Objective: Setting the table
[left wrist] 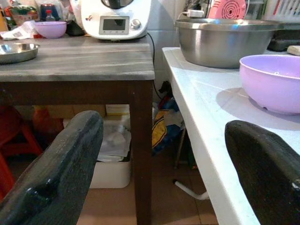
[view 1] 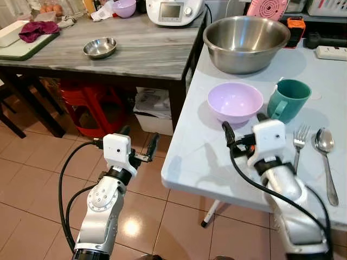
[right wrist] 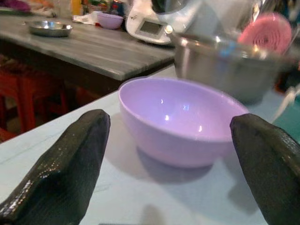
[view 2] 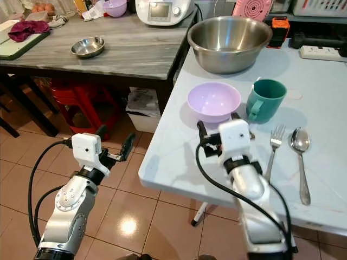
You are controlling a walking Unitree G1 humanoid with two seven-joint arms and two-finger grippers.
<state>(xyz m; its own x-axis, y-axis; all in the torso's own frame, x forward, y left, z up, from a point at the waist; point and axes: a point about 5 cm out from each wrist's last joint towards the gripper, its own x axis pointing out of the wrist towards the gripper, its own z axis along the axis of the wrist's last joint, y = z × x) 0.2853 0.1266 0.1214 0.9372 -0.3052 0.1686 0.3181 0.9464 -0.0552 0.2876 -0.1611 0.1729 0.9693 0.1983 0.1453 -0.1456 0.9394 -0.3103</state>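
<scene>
Two fingers spread wide, my right gripper [view 1: 244, 125] sits just short of the bowl [view 1: 235, 101], beside the mug [view 1: 288, 99]; I judge reaching next, then closing on its rim.

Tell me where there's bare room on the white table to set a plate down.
Free: the near-left corner of the table, before the lilac bowl. Crowded: the steel bowl, cup, fork and spoon behind and right.
</scene>
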